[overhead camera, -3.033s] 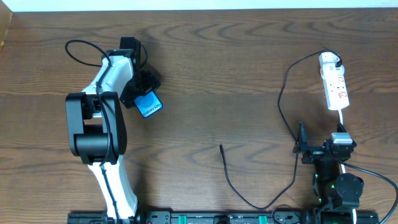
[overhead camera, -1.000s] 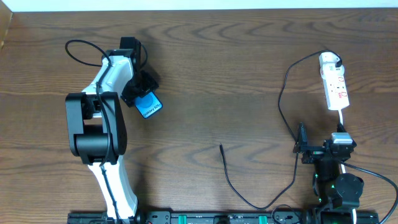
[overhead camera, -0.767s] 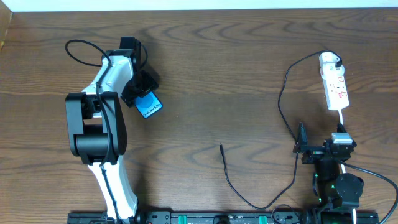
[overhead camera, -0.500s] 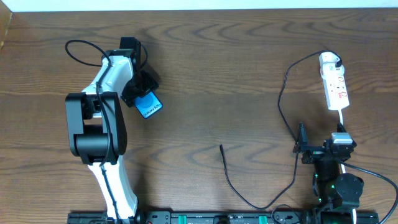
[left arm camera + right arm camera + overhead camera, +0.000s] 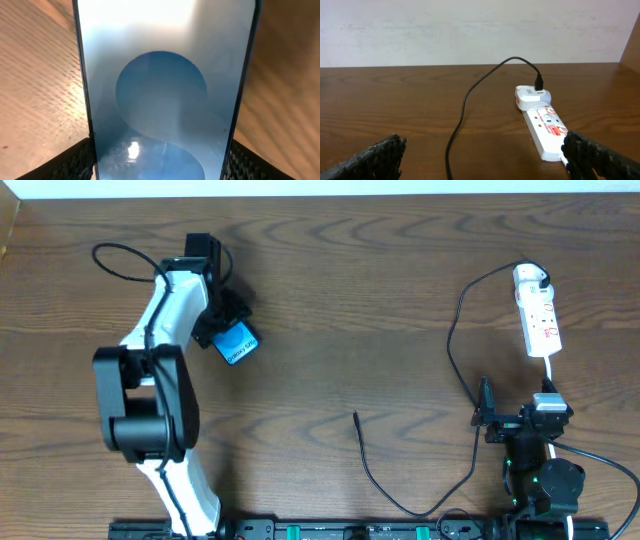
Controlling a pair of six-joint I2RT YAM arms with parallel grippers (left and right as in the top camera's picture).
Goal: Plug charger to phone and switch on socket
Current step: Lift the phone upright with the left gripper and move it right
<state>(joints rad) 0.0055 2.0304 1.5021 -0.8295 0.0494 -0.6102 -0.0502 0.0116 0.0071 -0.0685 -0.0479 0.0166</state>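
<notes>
The phone (image 5: 236, 342), bright blue screen up, is held just above the left of the table between the jaws of my left gripper (image 5: 224, 327). In the left wrist view the phone (image 5: 165, 95) fills the frame, and my left gripper (image 5: 160, 161) has both pads against its long edges. The charger (image 5: 372, 476), a thin black cable, runs from a white adapter in the socket (image 5: 538, 316) down to a free tip (image 5: 355, 416) at table centre. My right gripper (image 5: 518, 414) is wide open and empty, just short of the socket (image 5: 546, 132). The cable (image 5: 462, 107) passes below its left finger.
The white adapter (image 5: 532, 95) is plugged into the socket's far end. The socket's white cord (image 5: 549, 372) runs back toward my right arm. The table's far edge meets a white wall (image 5: 470, 30).
My left arm has swung its elbow to the left, and the phone has shifted slightly up and left with the gripper. The right arm, cable and socket have not moved.
</notes>
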